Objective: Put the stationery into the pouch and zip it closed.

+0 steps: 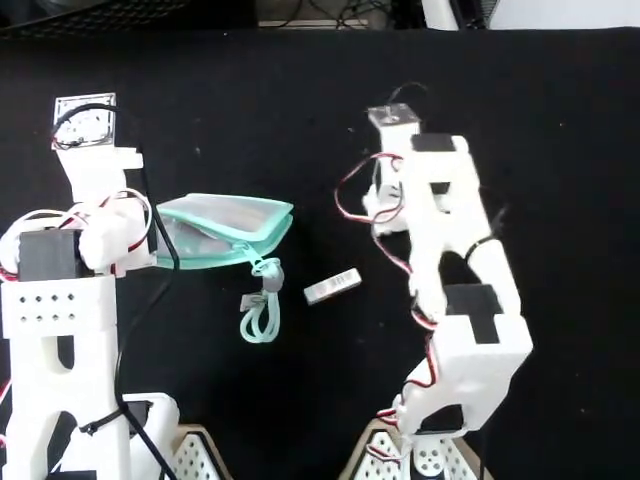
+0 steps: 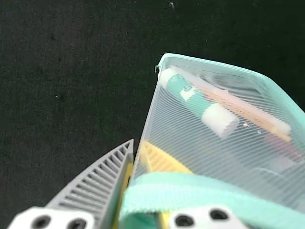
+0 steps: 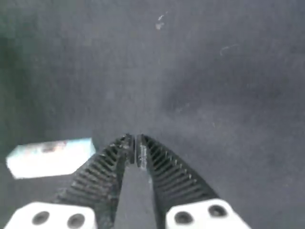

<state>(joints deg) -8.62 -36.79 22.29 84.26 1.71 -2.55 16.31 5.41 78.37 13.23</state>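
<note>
Two sticklike items, perhaps pens, blur inside pouch.

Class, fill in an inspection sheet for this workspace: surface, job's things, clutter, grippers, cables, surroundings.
Surface: black cloth.
Job's things: teal mesh pouch holds a white and teal tube and an orange stick; white block lies outside on the cloth.
Clutter: nothing seen.
Grippers: left gripper shut on the pouch's edge; right gripper shut, empty.
Cables: red wires loop along the arms.
Surroundings: dark cables beyond the cloth's far edge.
</note>
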